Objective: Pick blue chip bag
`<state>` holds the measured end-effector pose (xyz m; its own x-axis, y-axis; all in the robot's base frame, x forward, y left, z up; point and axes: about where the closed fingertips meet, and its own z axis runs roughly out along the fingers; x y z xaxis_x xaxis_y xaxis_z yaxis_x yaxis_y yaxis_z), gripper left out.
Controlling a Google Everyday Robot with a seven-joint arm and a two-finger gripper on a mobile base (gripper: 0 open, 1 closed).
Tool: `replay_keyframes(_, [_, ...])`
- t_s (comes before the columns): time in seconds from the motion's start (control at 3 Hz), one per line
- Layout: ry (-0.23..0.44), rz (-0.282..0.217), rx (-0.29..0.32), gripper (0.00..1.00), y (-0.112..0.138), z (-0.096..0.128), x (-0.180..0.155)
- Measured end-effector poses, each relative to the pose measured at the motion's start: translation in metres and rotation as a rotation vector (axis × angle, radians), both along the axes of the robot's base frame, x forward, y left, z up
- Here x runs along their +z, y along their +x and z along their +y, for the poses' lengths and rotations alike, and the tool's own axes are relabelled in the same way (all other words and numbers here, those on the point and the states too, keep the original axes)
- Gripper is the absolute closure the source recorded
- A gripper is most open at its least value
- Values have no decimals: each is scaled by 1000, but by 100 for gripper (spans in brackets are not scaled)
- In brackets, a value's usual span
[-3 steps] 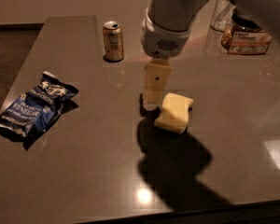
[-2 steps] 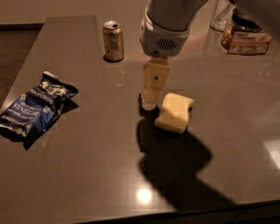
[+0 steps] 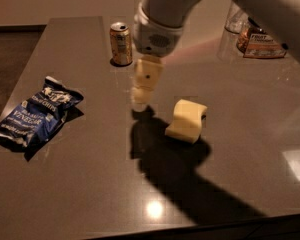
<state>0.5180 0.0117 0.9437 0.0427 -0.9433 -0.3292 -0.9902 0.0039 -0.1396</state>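
The blue chip bag (image 3: 37, 116) is a crinkled dark-blue foil bag with white lettering. It lies flat near the left edge of the dark table (image 3: 90, 184). My gripper (image 3: 141, 98) hangs from the white arm over the middle of the table, pointing down, its tip well above the surface. It is well to the right of the bag, with bare table between them. It stands between the bag and a pale yellow sponge-like block (image 3: 186, 120), nearer the block.
A gold soda can (image 3: 121, 44) stands upright behind the gripper. A clear container (image 3: 233, 19) and a packaged snack (image 3: 260, 41) sit at the back right. The table's left edge runs just beyond the bag.
The gripper has moved left, away from the yellow block and toward the chip bag. The bag, can and block have not moved.
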Motion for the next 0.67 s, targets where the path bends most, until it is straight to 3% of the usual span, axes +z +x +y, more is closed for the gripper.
replay_keyframes(0.67, [41, -9, 109, 0, 2, 79, -4])
